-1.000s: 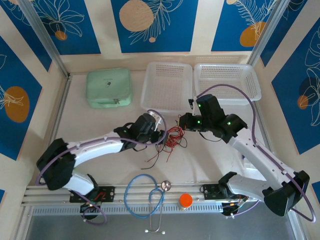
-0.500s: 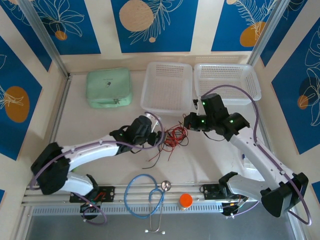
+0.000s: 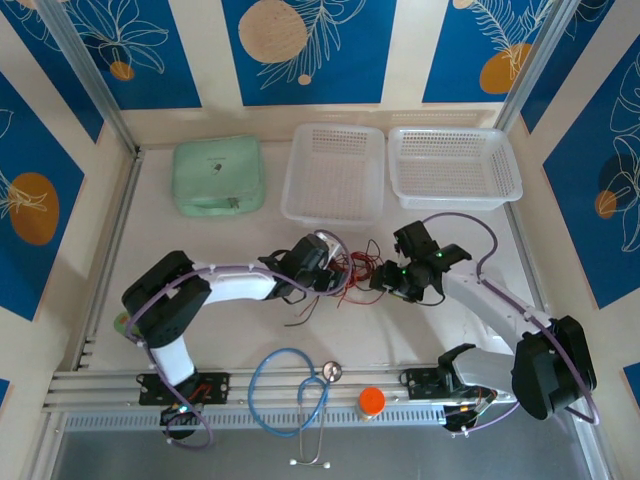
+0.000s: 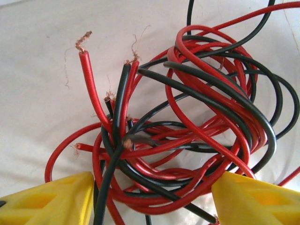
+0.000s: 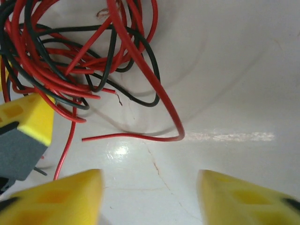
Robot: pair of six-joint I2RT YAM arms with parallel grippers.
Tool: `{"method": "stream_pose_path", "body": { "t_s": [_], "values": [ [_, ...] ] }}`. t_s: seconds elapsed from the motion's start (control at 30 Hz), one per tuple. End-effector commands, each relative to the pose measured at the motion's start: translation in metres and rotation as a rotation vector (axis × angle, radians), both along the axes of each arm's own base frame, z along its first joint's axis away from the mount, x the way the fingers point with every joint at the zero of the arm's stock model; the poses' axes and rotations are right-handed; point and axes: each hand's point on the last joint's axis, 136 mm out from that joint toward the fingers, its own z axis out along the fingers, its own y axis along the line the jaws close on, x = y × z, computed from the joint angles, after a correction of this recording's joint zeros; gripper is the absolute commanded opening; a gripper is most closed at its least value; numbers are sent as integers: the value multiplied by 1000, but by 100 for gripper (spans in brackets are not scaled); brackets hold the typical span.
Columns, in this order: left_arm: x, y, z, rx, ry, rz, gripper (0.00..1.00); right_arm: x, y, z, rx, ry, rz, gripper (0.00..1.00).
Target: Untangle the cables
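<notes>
The cables (image 3: 353,268) lie in a tangled heap of red and black wires mid-table. My left gripper (image 3: 326,272) is at the heap's left side. In the left wrist view the cables (image 4: 187,117) loop in tight curls with frayed copper ends. The left gripper (image 4: 152,201) is open, its yellow fingers (image 4: 47,199) standing either side of the heap's lower loops. My right gripper (image 3: 384,279) is at the heap's right side. In its wrist view the right gripper (image 5: 150,199) is open over bare table. A loose red wire end (image 5: 140,137) curves just ahead of it.
Two white baskets (image 3: 333,172) (image 3: 453,165) and a green pouch (image 3: 218,176) stand at the back. A blue stethoscope (image 3: 290,390) and an orange cap (image 3: 372,401) lie near the front rail. The left gripper's yellow finger (image 5: 23,124) shows in the right wrist view.
The left gripper has pushed rightward into the tangle. The right gripper has come down and toward the front, closer to the heap's right edge. The heap has shifted slightly.
</notes>
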Motion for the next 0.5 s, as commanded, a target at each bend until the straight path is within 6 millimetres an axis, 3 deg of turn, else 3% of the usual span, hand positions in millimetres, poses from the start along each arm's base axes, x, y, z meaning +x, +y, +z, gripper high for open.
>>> {"method": "stream_pose_path", "body": {
  "t_s": [0.0,0.13,0.3,0.33,0.47],
  "values": [
    [13,-17,13,-42,-64,-17,65,9,8,19,-9,-52,15,74],
    [16,-18,4,-43,-58,5,53,22,21,33,-47,-105,37,76],
    [12,-15,-1,-43,-50,9,5,45,31,31,-89,-134,35,67],
    [12,-12,1,-44,-55,15,0,50,33,28,-92,-134,36,66],
    [8,5,11,-39,-87,52,0,72,36,15,-126,-133,33,65]
  ]
}}
